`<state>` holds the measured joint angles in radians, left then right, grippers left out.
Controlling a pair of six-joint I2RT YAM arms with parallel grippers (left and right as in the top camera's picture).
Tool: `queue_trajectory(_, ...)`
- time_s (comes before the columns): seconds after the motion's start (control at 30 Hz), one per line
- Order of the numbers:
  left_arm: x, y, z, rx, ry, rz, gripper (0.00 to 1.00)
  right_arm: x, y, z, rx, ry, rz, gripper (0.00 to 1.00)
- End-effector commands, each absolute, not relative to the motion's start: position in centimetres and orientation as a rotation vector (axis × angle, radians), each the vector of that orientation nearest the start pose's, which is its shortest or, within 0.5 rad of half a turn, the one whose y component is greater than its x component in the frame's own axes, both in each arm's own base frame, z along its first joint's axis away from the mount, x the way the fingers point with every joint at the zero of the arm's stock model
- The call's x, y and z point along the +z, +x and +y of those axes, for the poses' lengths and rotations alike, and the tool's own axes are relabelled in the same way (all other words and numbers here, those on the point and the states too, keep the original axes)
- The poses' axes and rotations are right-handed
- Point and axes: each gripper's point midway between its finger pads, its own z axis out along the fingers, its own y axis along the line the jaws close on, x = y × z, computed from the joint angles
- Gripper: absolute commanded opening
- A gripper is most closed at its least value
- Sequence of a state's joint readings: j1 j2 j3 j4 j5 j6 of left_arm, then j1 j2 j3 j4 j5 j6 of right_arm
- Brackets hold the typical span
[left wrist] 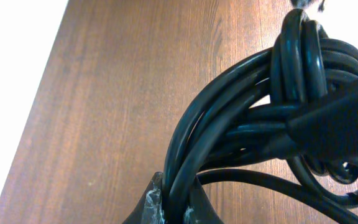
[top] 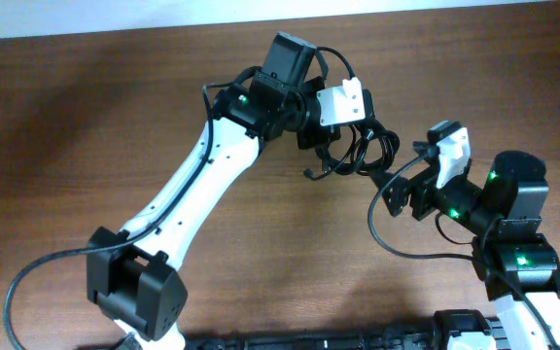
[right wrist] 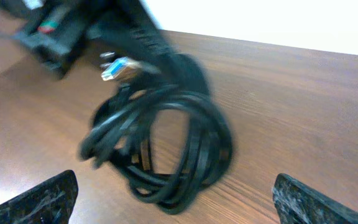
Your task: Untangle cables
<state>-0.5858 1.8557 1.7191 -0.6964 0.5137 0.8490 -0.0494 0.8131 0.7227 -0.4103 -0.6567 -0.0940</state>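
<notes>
Grips the cables (top: 356,151) as a bunch of thin, glossy black loops over the wooden table (top: 76,97), right of centre, in the left gripper (top: 336,141), its fingers (left wrist: 153,202) pinching several strands. Fills the right part of the left wrist view with thick overlapping coils, the table beside them. Gives, from the right wrist, a blurred oval coil with a pale plug (right wrist: 118,68) at its top, clear of the right gripper (right wrist: 176,190), fingers spread wide. Places that gripper, overhead, just right of the bunch.
</notes>
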Motion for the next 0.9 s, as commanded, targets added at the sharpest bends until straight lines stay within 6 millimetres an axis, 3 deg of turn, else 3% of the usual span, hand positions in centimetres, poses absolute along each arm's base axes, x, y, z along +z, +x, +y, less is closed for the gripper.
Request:
queue_trajectory(0.0,27.3,35.3,-34.1,-0.471,1.69,1.446,0.0,26.4,25.9,11.5,0.682,-0.665,1.811,0.92)
queue_trajectory(0.07,28.2,33.8,-34.3,-0.523,1.739,1.355,0.0,26.6,25.7,11.8,0.701,-0.679,1.799,0.77)
queue_trajectory(0.1,28.5,33.0,-34.5,-0.554,1.763,1.309,0.0,26.6,25.7,11.8,0.701,-0.679,1.799,0.61)
queue_trajectory(0.13,28.8,32.4,-34.6,-0.581,1.771,1.281,0.0,26.6,25.7,11.8,0.701,-0.679,1.798,0.55)
queue_trajectory(0.4,29.2,30.1,-35.2,-0.716,1.799,1.224,0.0,27.7,25.1,12.6,0.756,-0.732,1.731,0.54)
queue_trajectory(0.43,29.0,29.7,-35.4,-0.716,1.821,1.207,0.0,27.8,25.0,12.8,0.764,-0.739,1.723,0.49)
queue_trajectory(0.53,28.8,29.1,-35.7,-0.714,1.841,1.192,0.0,28.2,24.9,12.9,0.771,-0.753,1.702,0.09)
queue_trajectory(0.57,28.7,29.3,-35.6,-0.703,1.841,1.198,0.0,28.2,24.9,12.9,0.77,-0.753,1.701,0.04)
queue_trajectory(0.8,28.1,30.3,-35.2,-0.636,1.836,1.258,0.0,28.2,24.9,12.9,0.771,-0.75,1.703,0.04)
queue_trajectory(0.87,27.8,30.9,-34.9,-0.597,1.822,1.312,0.3,28.0,25.3,12.6,0.754,-0.729,1.718,0.04)
